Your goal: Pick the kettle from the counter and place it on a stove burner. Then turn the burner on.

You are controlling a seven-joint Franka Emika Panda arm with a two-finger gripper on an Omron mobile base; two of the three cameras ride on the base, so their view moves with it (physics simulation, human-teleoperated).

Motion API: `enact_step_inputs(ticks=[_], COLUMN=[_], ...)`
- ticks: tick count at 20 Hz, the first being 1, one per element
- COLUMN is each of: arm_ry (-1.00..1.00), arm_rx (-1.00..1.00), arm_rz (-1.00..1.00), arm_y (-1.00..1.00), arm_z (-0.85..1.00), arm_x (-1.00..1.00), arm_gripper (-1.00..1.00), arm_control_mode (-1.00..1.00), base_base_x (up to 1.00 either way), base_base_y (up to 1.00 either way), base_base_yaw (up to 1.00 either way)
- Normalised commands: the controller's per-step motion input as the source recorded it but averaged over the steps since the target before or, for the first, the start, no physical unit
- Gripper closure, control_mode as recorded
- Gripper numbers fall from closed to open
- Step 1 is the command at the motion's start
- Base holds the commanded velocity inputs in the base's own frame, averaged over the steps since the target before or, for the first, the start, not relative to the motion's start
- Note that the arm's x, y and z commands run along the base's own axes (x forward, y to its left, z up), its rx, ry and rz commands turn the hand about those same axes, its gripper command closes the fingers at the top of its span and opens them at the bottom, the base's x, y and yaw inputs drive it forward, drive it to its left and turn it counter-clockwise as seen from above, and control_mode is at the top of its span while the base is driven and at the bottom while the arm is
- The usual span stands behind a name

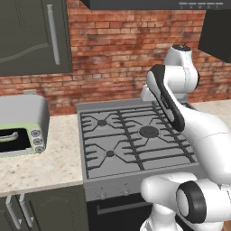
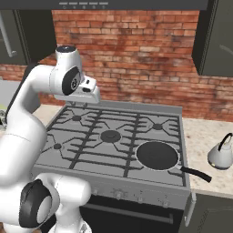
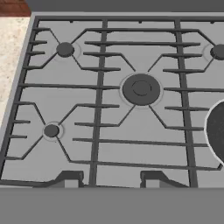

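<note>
kettle point(image 2: 221, 154) sits upright on the beige surface point(image 2: 205, 136), right of the stove, well apart from the end effector point(image 3: 111, 180). end effector hovers above the stovetop grates point(image 3: 100, 109), fingertips point(image 3: 70, 178) parted with nothing between them. black round pan point(image 2: 157, 154) rests on the front right burner.

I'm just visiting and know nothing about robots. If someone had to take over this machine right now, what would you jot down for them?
Gripper: open, holding nothing, hanging above the stovetop and looking down on its grates.
Kettle: upright on the counter to the right of the stove, untouched.
Stove burner: the small back right one is bare. A flat black round pan sits on the front right burner.
Done: nothing yet.
Left: reach over to the kettle, grasp it, set it on a free burner, then turn that burner's knob on the front panel.
</note>
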Motion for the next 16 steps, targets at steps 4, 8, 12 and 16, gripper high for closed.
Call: enact_step_inputs(ticks=[4,8,12,16], arm_ry=[-0.01,-0.09,-0.09,-0.07], arm_rx=[-0.02,-0.15,-0.14,-0.07], arm_rz=[0.00,0.00,0.00,0.00], arm_y=[-0.01,-0.13,-0.43,-0.71], arm_z=[-0.08,-0.46,-0.46,-0.43], arm_x=[0.00,-0.12,-0.29,-0.36], arm_gripper=[-1.00,-1.00,-1.00,-1.00], arm_control_mode=[-1.00,-1.00,-1.00,-1.00], base_base_x=[0.00,0.00,0.00,0.00], base_base_y=[0.00,0.00,0.00,0.00], base_base_yaw=[0.00,0.00,0.00,0.00])
